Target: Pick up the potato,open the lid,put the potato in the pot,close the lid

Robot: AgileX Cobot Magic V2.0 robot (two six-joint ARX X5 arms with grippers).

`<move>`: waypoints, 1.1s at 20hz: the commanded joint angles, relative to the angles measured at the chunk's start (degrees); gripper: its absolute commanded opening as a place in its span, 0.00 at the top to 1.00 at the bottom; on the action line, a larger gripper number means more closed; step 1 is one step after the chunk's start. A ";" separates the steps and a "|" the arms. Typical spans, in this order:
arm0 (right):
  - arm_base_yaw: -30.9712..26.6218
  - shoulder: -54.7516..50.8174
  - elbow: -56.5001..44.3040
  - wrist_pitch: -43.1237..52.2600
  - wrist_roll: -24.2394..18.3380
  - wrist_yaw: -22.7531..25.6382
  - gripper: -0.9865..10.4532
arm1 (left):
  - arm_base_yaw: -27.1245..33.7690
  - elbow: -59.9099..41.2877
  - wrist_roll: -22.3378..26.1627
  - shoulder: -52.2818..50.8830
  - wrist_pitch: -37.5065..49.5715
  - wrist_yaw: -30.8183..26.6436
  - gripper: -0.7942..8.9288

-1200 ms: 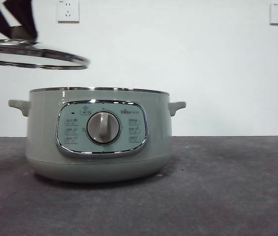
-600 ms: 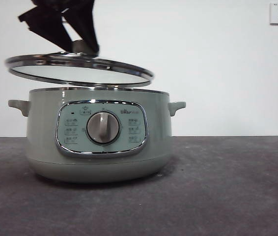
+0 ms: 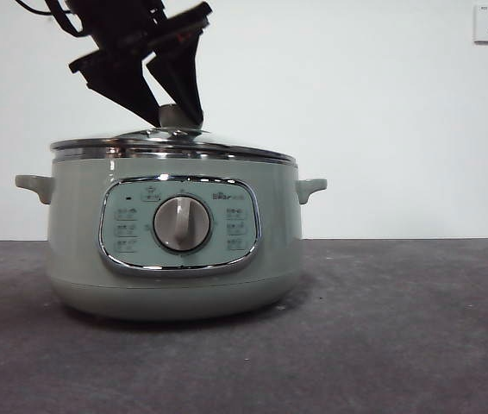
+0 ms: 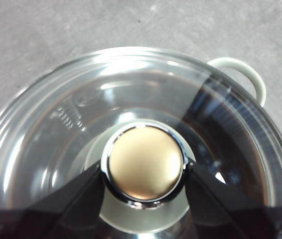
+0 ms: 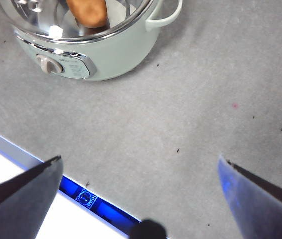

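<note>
My left gripper (image 3: 173,112) clamps the knob of the lid (image 3: 173,145), which sits level on the pot (image 3: 175,233). The potato (image 5: 87,12) lies inside, under the glass. Only letting go remains, I judge. My right gripper (image 5: 140,172) waits, spread wide, well away.

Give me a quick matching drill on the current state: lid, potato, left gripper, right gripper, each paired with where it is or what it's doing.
Things:
1. lid
2. potato
3. left gripper
4. right gripper

States:
A. open, above bare table beside the pot
B. inside the pot, seen through the glass
C. resting on the pot's rim
D. shut on the lid's knob

Pairs: 1-C, 2-B, 3-D, 4-A
</note>
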 commanded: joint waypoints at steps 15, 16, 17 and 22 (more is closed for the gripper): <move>0.07 -0.02 -0.70 0.83 0.59 -0.15 0.25 | -0.59 -0.11 -1.44 -0.31 -0.02 0.39 0.33; 0.07 -0.02 -0.70 0.85 0.57 -0.15 0.25 | -0.59 -0.11 -1.66 -1.49 -0.02 0.39 0.33; 0.07 -0.02 -0.70 0.92 0.48 -0.13 0.25 | -0.59 -0.11 -1.92 -2.84 -0.07 0.39 0.33; 0.07 0.00 -0.70 1.07 0.48 0.04 0.25 | -0.61 -0.11 -2.40 -11.19 -5.84 0.42 0.33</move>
